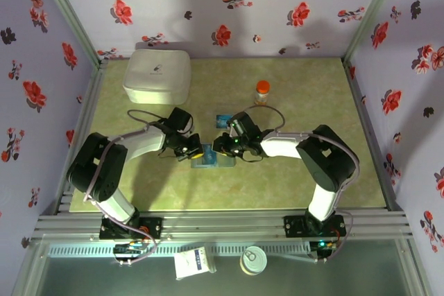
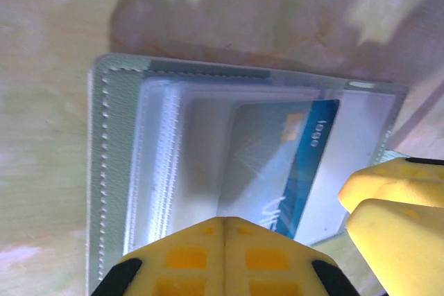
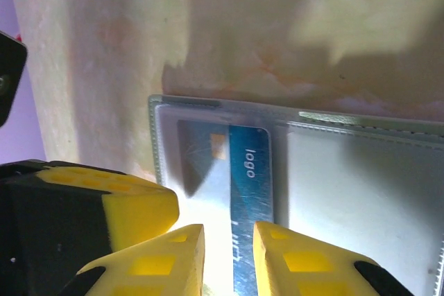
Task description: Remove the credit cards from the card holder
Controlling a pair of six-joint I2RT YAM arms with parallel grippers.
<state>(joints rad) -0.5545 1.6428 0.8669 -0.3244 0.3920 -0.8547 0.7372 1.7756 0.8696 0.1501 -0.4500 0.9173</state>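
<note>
One blue plastic credit card (image 3: 250, 164) not yet out of grey-blue bifold card holder (image 2: 104, 171); we note left gripper (image 2: 225, 223) pressed together, right gripper (image 3: 229, 230) slightly parted.

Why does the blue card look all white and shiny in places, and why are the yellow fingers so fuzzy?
Right wrist view: light bounces off the clear pocket of the card holder, whitening the blue card by the right gripper; its fingers sit too near the lens to be sharp. Left wrist view: same glare streaks, left gripper blurry. Top external view: sharper all over.
</note>
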